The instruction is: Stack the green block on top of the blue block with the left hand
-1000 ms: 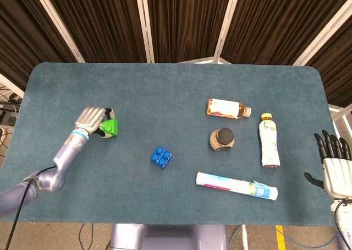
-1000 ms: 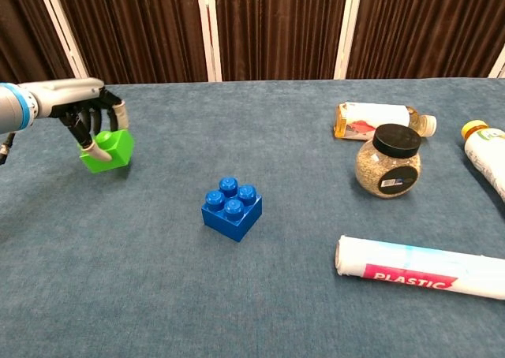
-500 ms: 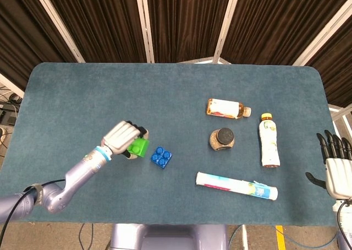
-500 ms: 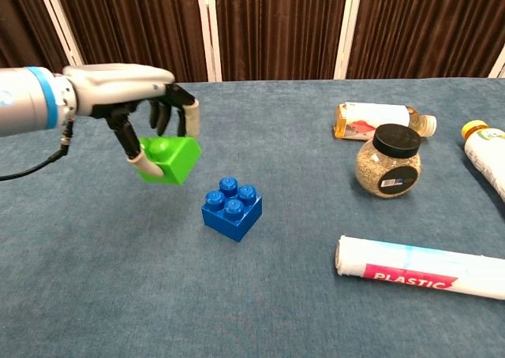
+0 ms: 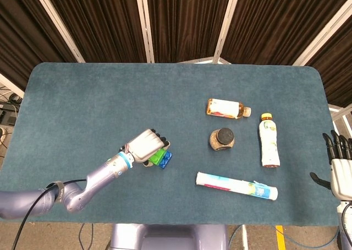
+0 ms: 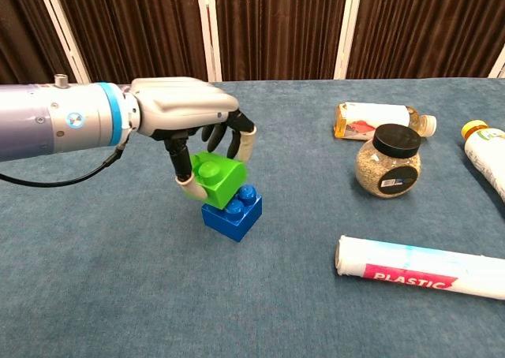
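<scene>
My left hand [image 6: 193,125] [image 5: 146,146] grips the green block [image 6: 218,178] [image 5: 159,157] from above, thumb and fingers on its sides. The green block is tilted and hangs just over the blue block [image 6: 233,215] [image 5: 166,161], covering its left studs; whether the two touch is unclear. In the head view the hand hides only part of the green block. My right hand [image 5: 341,169] stays off the table's right edge, fingers apart and holding nothing.
On the right side lie a tea bottle [image 6: 377,120], a white bottle with a yellow cap [image 5: 268,140] and a plastic-labelled tube [image 6: 420,266]. A black-lidded jar [image 6: 387,161] stands between them.
The left hand carried the green block from the table's left side rightward, and now holds it right above the blue block. The right hand barely shifted.
</scene>
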You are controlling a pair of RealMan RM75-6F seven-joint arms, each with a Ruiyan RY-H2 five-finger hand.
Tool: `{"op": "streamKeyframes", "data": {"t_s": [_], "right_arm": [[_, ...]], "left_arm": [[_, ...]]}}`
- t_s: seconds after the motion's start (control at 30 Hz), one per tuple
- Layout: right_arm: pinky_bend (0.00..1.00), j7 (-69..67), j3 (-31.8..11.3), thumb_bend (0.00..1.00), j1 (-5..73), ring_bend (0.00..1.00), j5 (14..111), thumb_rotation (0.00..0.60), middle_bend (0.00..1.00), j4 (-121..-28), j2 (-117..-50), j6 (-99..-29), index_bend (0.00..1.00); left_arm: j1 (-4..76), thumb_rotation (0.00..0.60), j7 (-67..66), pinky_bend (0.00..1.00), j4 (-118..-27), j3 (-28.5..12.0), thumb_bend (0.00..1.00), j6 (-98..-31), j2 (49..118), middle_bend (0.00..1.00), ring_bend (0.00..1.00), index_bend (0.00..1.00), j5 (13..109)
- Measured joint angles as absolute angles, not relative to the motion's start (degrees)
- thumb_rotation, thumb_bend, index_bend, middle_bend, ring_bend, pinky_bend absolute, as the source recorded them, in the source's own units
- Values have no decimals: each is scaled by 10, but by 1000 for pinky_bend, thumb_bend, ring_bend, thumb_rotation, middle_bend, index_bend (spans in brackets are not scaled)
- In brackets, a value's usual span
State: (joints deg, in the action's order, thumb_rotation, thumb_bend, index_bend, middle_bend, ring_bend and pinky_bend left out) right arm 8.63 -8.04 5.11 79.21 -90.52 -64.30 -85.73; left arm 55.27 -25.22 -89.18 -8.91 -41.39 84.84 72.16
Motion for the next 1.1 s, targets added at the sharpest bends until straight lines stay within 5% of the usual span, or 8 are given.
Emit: {"op": "streamKeyframes", "data": {"t_s": [1.1], "right_arm": [[0, 92, -85, 0, 52, 0, 782, 600, 0, -905, -644, -854, 0]], "left_arm": [[596, 600, -276, 399, -826, -63, 25, -401, 911, 508, 449, 480, 676]]}}
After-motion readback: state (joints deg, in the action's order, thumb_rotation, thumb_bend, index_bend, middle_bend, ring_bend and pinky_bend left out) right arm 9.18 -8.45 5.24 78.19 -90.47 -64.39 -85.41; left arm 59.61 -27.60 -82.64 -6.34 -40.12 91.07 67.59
